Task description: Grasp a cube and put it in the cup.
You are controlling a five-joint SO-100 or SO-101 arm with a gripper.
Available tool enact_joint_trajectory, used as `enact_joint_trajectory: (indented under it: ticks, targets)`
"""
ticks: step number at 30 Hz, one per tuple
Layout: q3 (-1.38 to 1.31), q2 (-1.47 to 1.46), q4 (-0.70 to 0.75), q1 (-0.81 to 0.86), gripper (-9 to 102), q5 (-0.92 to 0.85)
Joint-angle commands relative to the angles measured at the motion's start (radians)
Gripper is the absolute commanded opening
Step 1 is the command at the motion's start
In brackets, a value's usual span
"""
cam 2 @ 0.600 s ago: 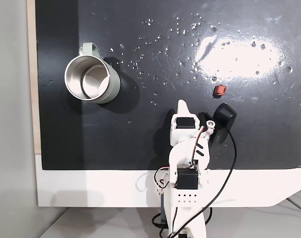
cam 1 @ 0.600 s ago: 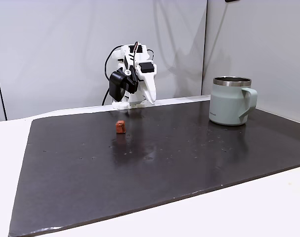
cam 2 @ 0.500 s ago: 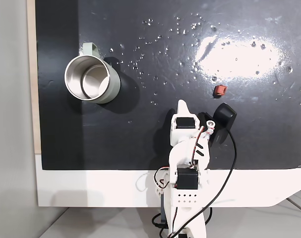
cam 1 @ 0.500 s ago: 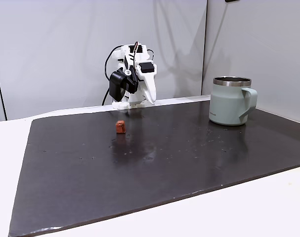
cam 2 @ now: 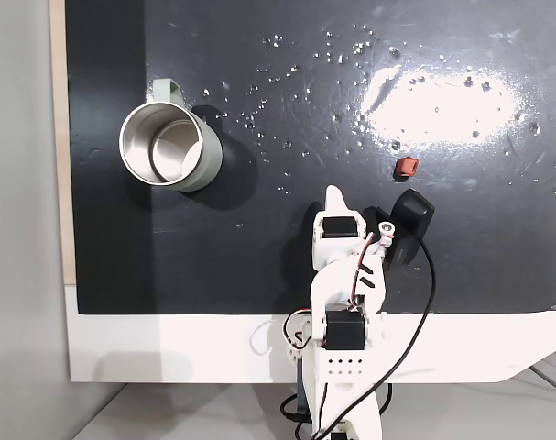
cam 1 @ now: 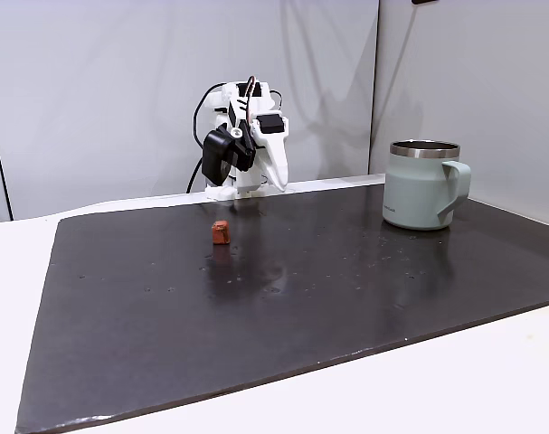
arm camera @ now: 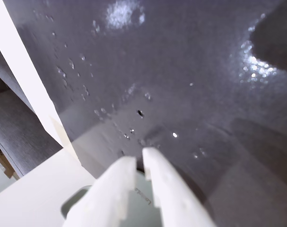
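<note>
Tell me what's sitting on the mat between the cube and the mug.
Nothing; in both fixed views the stretch of dark mat between the cube and the mug is bare apart from small shiny specks.

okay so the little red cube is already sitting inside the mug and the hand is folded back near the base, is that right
Not quite. The cube lies on the dark mat, well apart from the mug, whose inside looks empty in the fixed view from above. The hand is indeed folded back near the base.

In the wrist view the cup (arm camera: 77, 208) is blurred, cut off, and partly hidden by the gripper (arm camera: 138, 163).
</note>
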Motion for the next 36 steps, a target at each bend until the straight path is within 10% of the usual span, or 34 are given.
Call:
enact_joint_trajectory:
  ticks: [1, 36]
  targets:
    - [-0.006, 0.008, -0.031, -0.014, 0, -0.025]
    - [-0.807, -0.71, 0.163, 0.356, 0, -0.005]
